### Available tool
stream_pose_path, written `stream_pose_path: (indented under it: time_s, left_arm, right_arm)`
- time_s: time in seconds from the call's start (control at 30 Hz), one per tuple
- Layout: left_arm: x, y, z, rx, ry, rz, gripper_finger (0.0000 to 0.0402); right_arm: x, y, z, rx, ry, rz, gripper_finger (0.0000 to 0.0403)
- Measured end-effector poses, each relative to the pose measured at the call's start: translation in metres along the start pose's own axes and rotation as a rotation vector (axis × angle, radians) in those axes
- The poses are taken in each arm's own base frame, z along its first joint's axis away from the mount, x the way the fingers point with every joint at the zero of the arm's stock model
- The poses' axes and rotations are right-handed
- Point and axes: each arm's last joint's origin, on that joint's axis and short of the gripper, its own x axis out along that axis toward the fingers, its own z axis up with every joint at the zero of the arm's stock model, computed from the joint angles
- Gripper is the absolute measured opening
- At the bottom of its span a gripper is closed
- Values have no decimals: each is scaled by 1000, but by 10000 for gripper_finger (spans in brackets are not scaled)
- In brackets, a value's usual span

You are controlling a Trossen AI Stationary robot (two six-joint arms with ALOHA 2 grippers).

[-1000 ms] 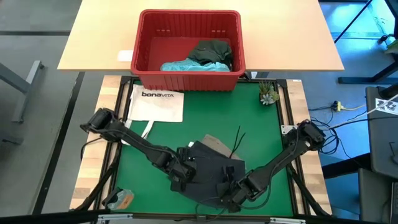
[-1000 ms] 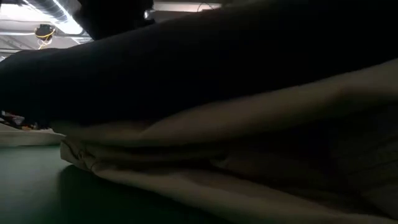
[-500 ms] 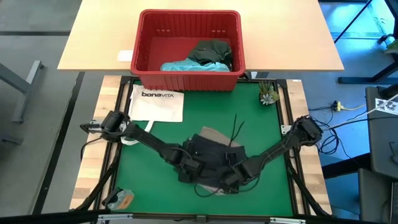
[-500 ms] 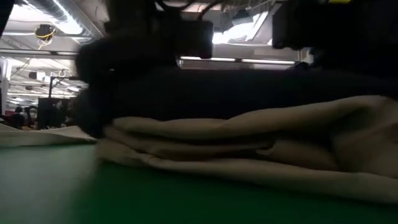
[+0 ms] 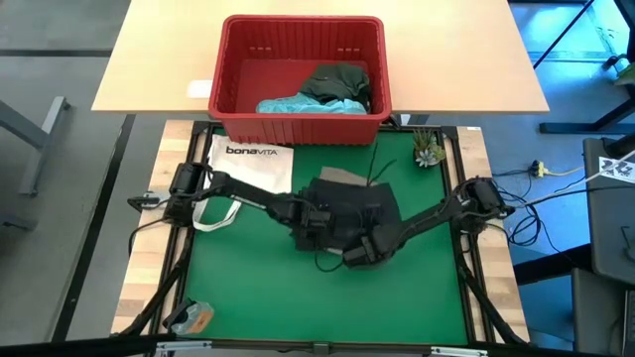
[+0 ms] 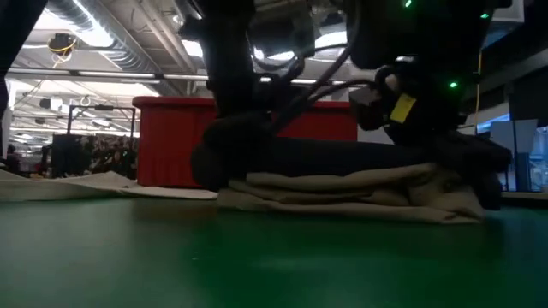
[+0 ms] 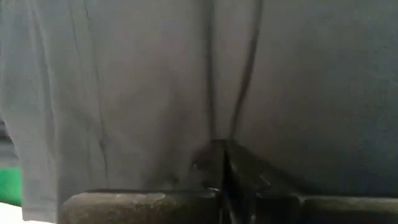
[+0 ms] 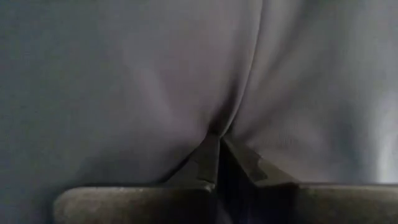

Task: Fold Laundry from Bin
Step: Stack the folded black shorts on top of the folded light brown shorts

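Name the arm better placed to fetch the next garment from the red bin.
Neither stands out: left end effector and right end effector are both shut on the grey garment. Left sits slightly nearer the bin.

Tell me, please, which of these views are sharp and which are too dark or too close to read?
High view: evenly lit and sharp, red bin clear. Low view: backlit by ceiling lights, arms dark silhouettes, green mat softly blurred up close. Both wrist views: filled by dark grey garment, dim, soft focus, only folds and gripper fingers showing.
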Motion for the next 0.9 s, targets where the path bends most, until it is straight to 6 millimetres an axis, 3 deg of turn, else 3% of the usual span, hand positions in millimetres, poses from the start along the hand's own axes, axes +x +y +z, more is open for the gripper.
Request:
stream_pose_path:
  time_s: [0.7,0.9]
  left_arm:
    - [32,101,-7,-30,17,3,0]
    - [37,120,-10,-59,-2,-16,0]
  right_arm:
    - [65,-87,3,-26,61,-26,12]
    - [72,-109,0,11,67,-12,12]
